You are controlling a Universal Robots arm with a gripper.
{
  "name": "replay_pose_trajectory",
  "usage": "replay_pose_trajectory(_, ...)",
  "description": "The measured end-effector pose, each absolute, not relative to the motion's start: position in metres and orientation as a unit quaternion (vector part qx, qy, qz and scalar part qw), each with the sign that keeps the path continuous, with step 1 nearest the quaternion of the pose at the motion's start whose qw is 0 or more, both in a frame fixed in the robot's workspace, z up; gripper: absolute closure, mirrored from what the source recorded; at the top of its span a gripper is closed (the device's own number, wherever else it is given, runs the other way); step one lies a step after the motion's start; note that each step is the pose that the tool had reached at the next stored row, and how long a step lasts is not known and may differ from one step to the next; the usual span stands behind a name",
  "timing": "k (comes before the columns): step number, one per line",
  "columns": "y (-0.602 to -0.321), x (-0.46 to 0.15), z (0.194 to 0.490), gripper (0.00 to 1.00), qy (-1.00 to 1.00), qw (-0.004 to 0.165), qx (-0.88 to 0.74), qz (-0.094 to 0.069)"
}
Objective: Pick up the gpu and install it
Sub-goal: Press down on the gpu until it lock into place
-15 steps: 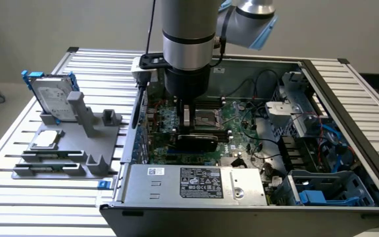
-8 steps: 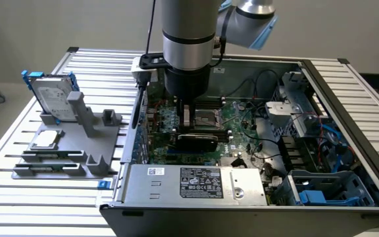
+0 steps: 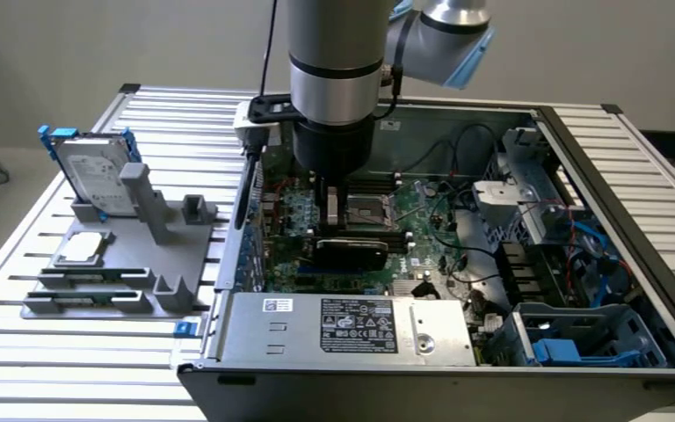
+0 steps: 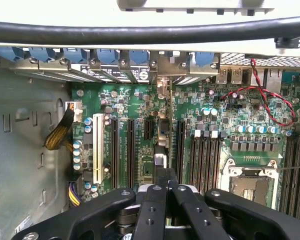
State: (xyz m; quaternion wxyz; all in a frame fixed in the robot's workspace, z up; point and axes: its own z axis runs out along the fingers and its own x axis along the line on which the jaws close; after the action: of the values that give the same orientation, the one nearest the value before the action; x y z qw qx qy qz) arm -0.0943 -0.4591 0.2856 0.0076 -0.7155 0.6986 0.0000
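The hand (image 4: 164,176) is closed and empty above the motherboard (image 4: 132,102).

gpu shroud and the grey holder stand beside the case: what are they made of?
The gpu, a thin card with black cooler shroud: the shroud looks like matte black plastic, no metallic glint. The grey stepped holder stand: probably plastic, perhaps printed; flat, even dull grey with no shine.

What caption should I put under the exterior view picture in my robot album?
The gripper hovers empty over the motherboard inside the open computer case.
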Motion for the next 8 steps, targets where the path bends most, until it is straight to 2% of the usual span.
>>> replay_pose_trajectory(8, -0.455, -0.0972, 0.2785, 0.89, 0.699, 0.008, -0.715, 0.0)
